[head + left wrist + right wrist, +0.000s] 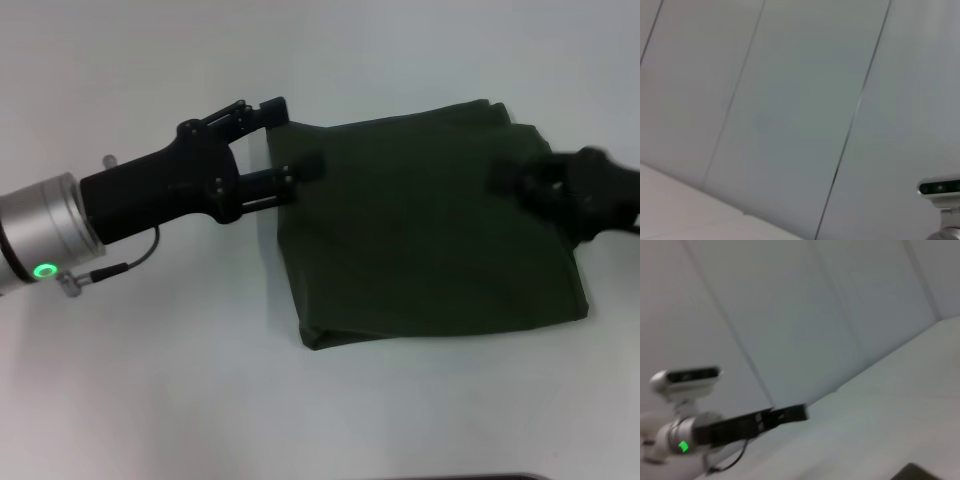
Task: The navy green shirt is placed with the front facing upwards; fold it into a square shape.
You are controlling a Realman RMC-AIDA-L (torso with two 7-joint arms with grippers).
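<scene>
The white table (180,400) fills the head view, and on it, right of centre, lies the navy green shirt (420,230), already a compact, roughly square packet of plain dark cloth with no lettering or sleeves showing; its edges are layered, the far right corner looking a little thicker and less even. The left gripper (290,140) reaches in from the left at the packet's upper-left corner, its fingers spread apart: one finger sits just beyond the far corner of the cloth, the other lies over the left edge, and nothing seems pinched between them, as they are well above the cloth. The right gripper (510,178) comes in from the right over the packet's right side, blurred; it is nearly closed, but I cannot tell whether it holds any fabric. The left wrist view shows only wall panels and the head camera (940,187); the right wrist view shows the left arm (745,425) across the table and a small dark corner of the shirt (920,472). My judgement is that folding is essentially complete and the step in hand is release or final tidying. The next move calls for withdrawing both raised grippers from over the cloth, or a light nudge to square the uneven corner.
</scene>
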